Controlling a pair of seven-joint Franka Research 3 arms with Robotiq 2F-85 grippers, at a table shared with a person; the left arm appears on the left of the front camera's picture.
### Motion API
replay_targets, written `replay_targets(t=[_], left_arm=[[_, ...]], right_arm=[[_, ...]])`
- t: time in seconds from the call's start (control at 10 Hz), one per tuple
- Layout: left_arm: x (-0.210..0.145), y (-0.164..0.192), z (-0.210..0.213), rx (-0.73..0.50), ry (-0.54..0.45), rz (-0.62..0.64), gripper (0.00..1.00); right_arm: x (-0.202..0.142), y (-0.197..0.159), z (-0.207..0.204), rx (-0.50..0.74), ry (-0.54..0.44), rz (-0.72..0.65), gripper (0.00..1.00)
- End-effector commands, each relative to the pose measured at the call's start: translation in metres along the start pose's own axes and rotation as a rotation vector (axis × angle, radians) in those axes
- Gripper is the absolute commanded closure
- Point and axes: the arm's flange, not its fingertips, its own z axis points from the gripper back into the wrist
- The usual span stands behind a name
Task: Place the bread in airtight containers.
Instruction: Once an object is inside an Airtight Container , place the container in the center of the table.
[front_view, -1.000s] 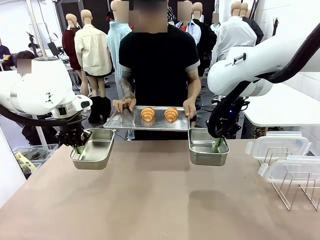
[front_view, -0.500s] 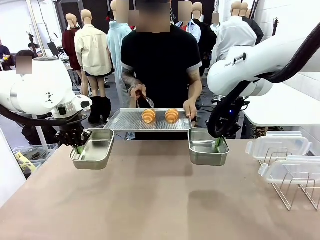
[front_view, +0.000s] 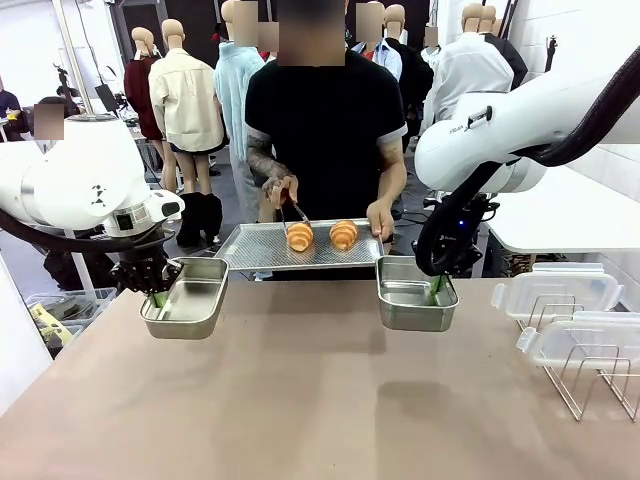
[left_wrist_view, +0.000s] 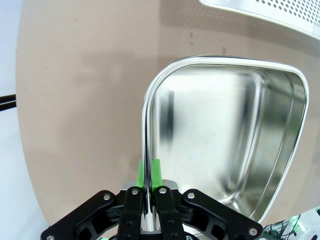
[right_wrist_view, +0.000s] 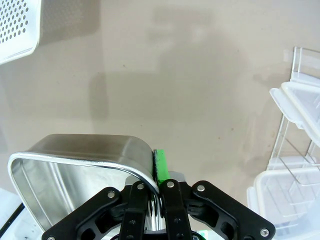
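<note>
A wide bare stretch of table (front_view: 300, 400) is left at six o'clock. At twelve, the tray (front_view: 250, 250) is held by the person. On it, the left croissant (front_view: 299, 236) is met by tongs (front_view: 290, 212) and the right croissant (front_view: 343, 234) lies free. At ten, the left box (front_view: 190, 300) is pinched at its rim by the left gripper (front_view: 158, 297). At two, the right box (front_view: 415, 300) is pinched likewise by the right gripper (front_view: 437, 288).
</note>
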Motion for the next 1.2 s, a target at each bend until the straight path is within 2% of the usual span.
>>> replay_targets(t=[0.0,1.1], left_arm=[[0.0012,0.001,0.002,-0.001,-0.011,0.002,1.0],[0.0012,0.001,0.002,-0.001,-0.011,0.002,1.0]], right_arm=[[-0.0001,0.0008,0.0016,0.005,-0.019,-0.003,1.0],[-0.0001,0.0008,0.0016,0.005,-0.019,-0.003,1.0]])
